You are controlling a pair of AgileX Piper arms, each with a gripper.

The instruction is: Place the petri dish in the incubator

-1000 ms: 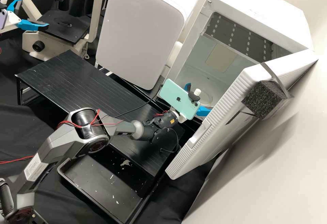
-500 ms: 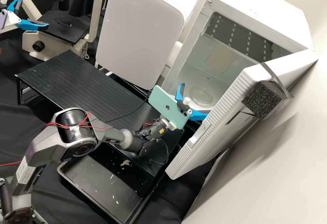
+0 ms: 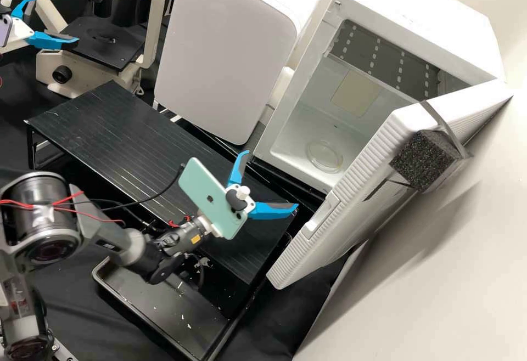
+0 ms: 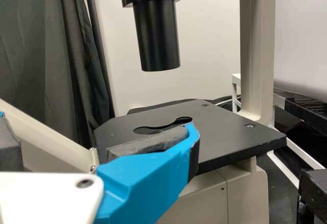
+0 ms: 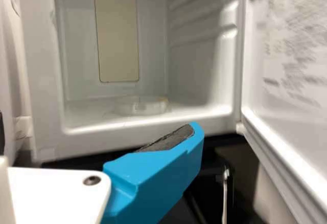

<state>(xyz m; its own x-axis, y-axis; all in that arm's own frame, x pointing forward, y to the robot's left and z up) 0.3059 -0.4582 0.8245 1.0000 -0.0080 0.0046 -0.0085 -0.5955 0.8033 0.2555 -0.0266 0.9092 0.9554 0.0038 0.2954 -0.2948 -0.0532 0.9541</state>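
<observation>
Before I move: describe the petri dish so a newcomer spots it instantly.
Find the white boxy incubator, its ribbed white door open. Go down from the beige rectangular panel to the white inner floor. The clear, shallow petri dish lies there, its round rim setting it apart from the straight-edged panel.

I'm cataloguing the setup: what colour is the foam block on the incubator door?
The foam block is black with fine pale speckles, clearest in the high view.
</observation>
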